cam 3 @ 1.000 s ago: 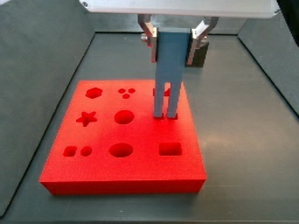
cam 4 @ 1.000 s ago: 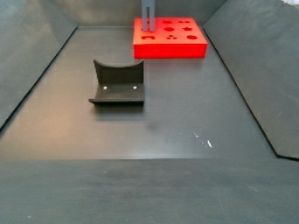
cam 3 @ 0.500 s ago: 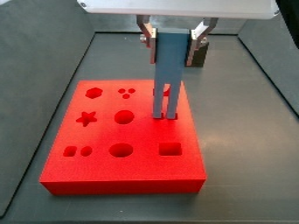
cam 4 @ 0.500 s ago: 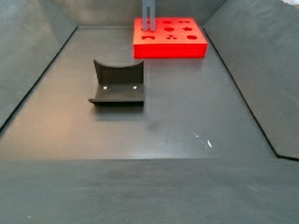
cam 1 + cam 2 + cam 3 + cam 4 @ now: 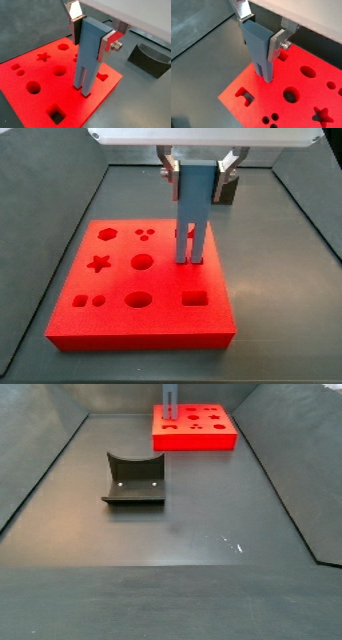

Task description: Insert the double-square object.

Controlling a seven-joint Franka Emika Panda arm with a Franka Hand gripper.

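Observation:
My gripper (image 5: 198,183) is shut on the top of the double-square object (image 5: 197,213), a tall steel-blue slab held upright with its two prongs pointing down. The prong tips stand over the right middle of the red board (image 5: 147,323); I cannot tell whether they touch it. A pair of small holes, one square and one round, lies at the board's near left, apart from the prongs. Both wrist views show the gripper (image 5: 93,37) (image 5: 263,35) clamping the slab (image 5: 90,60) (image 5: 261,52) above the board (image 5: 100,95) (image 5: 304,112). In a side view the slab (image 5: 170,396) rises from the far board (image 5: 194,441).
A dark grey block with a curved notch (image 5: 134,479) stands on the dark floor away from the board; it also shows in a wrist view (image 5: 150,60). The board has star, hexagon, round and square holes. Sloping dark walls enclose the floor.

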